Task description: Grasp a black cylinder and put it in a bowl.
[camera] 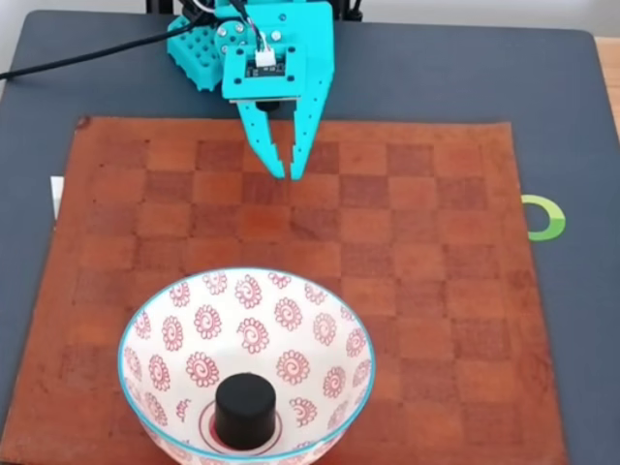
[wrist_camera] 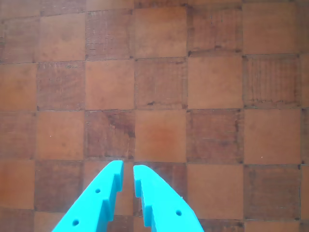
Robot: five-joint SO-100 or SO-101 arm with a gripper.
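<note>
- The black cylinder (camera: 244,410) stood upright at the bottom of the bowl (camera: 329,312), at the near edge of the chequered mat (camera: 426,291) in the fixed view.
- The turquoise tool (camera: 288,175) hung over the mat's far side, well apart from the bowl, tips nearly together and gripping nothing.
- In the wrist view, the tool (wrist_camera: 127,167) pointed at bare squares of the mat (wrist_camera: 212,82).
- The mat lay on a dark bench (camera: 562,116).

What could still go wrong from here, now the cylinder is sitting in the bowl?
Little looks at risk. The black cylinder stands upright at the bottom of the bowl, and the claw is far back with its fingers nearly closed and nothing between them. Two risks remain: the bowl sits at the near edge of the checkered mat, so a bump could shift it, and a later sweep of the claw could clip its rim.
</note>
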